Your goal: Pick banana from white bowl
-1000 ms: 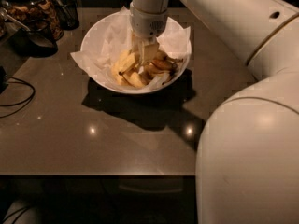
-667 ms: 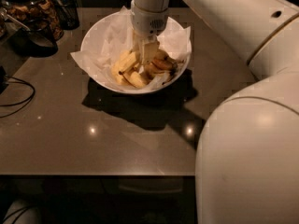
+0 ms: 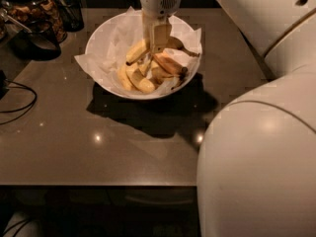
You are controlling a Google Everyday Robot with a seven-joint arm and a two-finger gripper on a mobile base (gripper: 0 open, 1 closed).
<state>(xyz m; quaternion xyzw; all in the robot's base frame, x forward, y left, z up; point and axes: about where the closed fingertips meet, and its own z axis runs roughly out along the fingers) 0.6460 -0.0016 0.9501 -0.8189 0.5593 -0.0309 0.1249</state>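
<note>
The white bowl (image 3: pixel 98 43) with crinkled white paper stands at the back of the dark table. My gripper (image 3: pixel 158 47) hangs over the bowl's middle, pointing down. It is shut on the banana (image 3: pixel 176 43), a dull brownish-yellow one whose thin dark-tipped stem points right toward the rim. The banana is held a little above the other fruit. Its brighter pale-yellow end sticks out just left of the gripper. More banana pieces (image 3: pixel 140 81) and a browner one (image 3: pixel 169 63) lie below it in the bowl.
Dark glass jars (image 3: pixel 34 9) with a scoop stand at the back left. A black cable (image 3: pixel 19 102) lies at the left edge. My arm's large white body (image 3: pixel 261 152) fills the right and front right. The table's front edge runs across below.
The gripper has risen from among the fruit in the bowl. The dull banana has come up with it and now shows to the right of the gripper.
</note>
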